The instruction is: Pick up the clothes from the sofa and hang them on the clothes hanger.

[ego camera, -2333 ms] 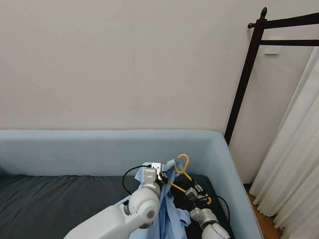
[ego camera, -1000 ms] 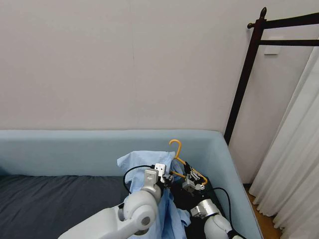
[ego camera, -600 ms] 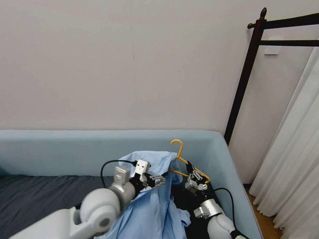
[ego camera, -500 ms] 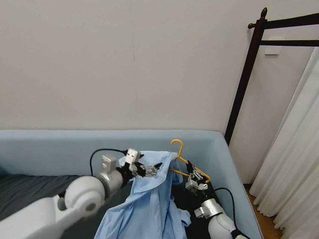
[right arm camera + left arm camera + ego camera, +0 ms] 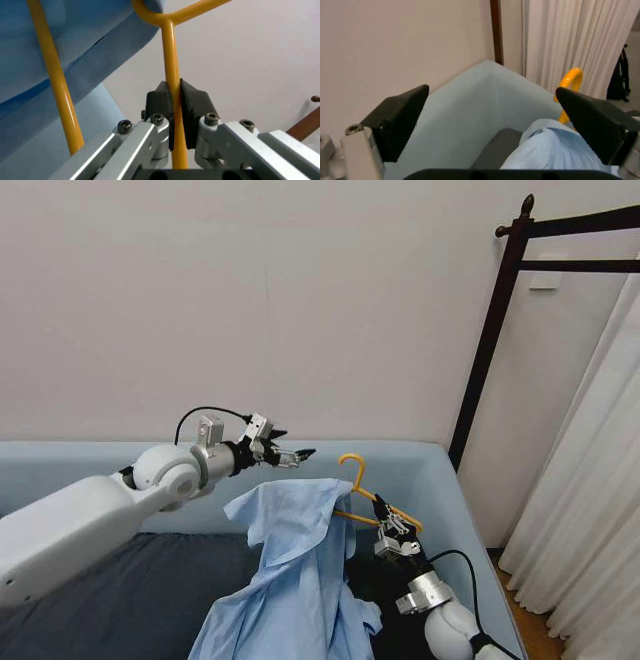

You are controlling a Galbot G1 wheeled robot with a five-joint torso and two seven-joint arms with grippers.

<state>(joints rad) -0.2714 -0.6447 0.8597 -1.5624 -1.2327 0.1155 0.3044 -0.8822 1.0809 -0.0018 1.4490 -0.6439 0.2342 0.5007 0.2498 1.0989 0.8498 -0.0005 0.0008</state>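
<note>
Two grippers of mine are at work above a pale blue sofa (image 5: 100, 475). Low at five o'clock in the head view, my right gripper (image 5: 393, 527) has its fingers pressed together on one arm of an orange hanger (image 5: 352, 478). The right wrist view shows the thin rod pinched between the two black pads (image 5: 192, 101).

A light blue shirt (image 5: 290, 570) is draped over the hanger, and its tail falls to the dark seat cushion (image 5: 90, 600). My left gripper (image 5: 285, 452) is raised before the bare wall, above the sofa's back rail. It is at ten o'clock from the hanger's hook, with its fingers spread wide, holding nothing and apart from the shirt.

At two o'clock stands a dark wooden clothes stand (image 5: 490, 340). Its post rises just beside the sofa's right end, and its crossbar runs along the top edge. White curtains (image 5: 590, 510) hang just beside it at four o'clock. Between hook and stand there is open wall — the sofa's side wall is close beside my right gripper. A small white plate (image 5: 548, 280) on the wall near the crossbar is too small to read.
</note>
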